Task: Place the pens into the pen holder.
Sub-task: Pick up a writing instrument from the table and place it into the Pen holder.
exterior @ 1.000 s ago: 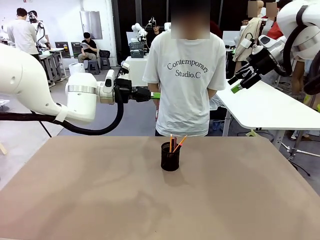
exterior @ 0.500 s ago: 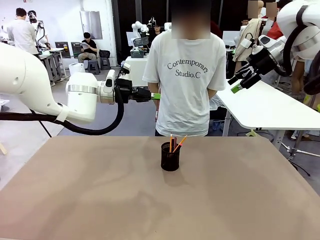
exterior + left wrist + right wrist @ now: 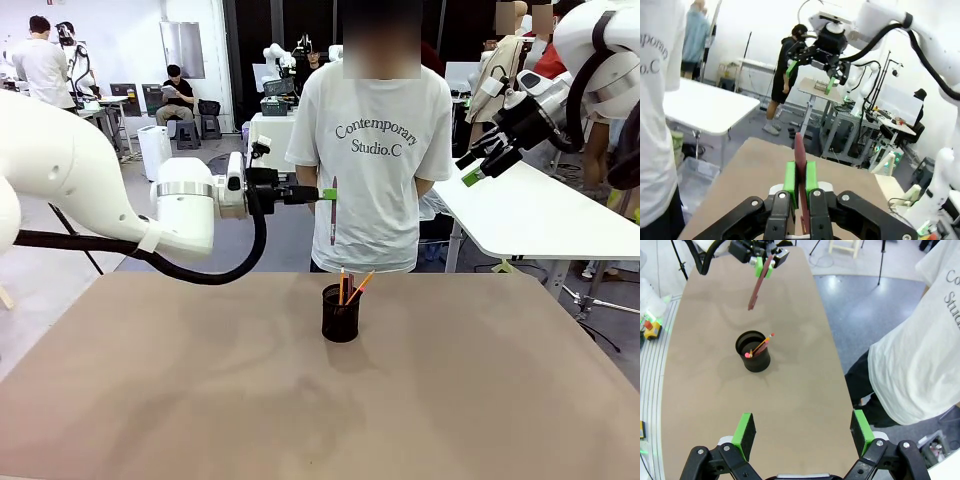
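My left gripper [image 3: 327, 194] hangs high over the far side of the table, shut on a slim dark-red pen [image 3: 333, 218] that points down from its pads. In the left wrist view the pen [image 3: 800, 149] stands pinched between the green pads [image 3: 790, 178]. The black mesh pen holder [image 3: 340, 314] stands mid-table, below and slightly right of the held pen, with a yellow-orange pen [image 3: 359, 287] and another leaning inside it. The right wrist view looks down on the holder [image 3: 753, 352], with the held pen [image 3: 758, 289] beyond it. My right gripper [image 3: 478, 165] is raised at the far right, open and holding nothing.
A person in a white T-shirt [image 3: 378, 150] stands at the table's far edge, right behind the holder. A white table [image 3: 540, 215] stands at the back right. The brown tabletop [image 3: 200, 380] is bare around the holder.
My left arm has moved right, toward the middle, and the dark-red pen now shows hanging from its gripper. The right arm has not moved.
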Robot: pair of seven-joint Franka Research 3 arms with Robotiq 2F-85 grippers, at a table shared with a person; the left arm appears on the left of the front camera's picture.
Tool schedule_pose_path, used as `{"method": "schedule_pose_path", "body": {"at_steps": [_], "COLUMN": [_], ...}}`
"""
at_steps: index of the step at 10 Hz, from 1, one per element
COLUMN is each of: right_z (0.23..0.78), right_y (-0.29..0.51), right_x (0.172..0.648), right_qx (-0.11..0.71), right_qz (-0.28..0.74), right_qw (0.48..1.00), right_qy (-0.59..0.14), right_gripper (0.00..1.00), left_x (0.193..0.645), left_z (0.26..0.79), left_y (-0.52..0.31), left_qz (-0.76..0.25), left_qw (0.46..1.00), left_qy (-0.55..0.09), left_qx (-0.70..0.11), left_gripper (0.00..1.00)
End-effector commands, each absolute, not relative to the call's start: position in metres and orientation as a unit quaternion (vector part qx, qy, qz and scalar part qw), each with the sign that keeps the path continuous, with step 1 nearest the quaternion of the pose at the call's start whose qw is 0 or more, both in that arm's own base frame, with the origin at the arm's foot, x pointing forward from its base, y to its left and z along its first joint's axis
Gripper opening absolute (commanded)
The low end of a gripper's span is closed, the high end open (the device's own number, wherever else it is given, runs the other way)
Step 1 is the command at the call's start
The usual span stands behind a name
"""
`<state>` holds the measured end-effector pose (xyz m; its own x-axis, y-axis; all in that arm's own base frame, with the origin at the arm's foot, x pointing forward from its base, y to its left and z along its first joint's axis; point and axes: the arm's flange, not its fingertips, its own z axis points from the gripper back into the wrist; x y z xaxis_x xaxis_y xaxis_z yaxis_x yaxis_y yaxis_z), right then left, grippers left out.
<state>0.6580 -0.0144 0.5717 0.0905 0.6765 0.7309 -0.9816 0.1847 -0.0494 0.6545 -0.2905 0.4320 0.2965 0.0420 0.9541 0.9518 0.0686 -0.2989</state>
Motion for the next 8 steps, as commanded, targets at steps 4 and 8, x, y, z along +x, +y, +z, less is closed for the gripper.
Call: {"method": "schedule_pose_path", "body": {"at_steps": [4,8], "right_z": [0.574,0.574], "right_y": [-0.014,-0.014], "right_x": [0.658,0.658], "right_qx": [0.229,0.229], "right_qz": [0.597,0.597], "right_qw": [0.697,0.697], "right_qy": [-0.325,-0.325], "right_gripper": [1.00,1.00], "left_x": [0.626,0.608], "left_z": [0.385,0.357], "left_y": [-0.272,-0.269], "left_qz": [-0.476,-0.493], "left_qw": [0.466,0.459], "left_qy": [-0.473,-0.443], "left_qx": [-0.577,-0.591], "left_gripper": [0.00,0.00]}}
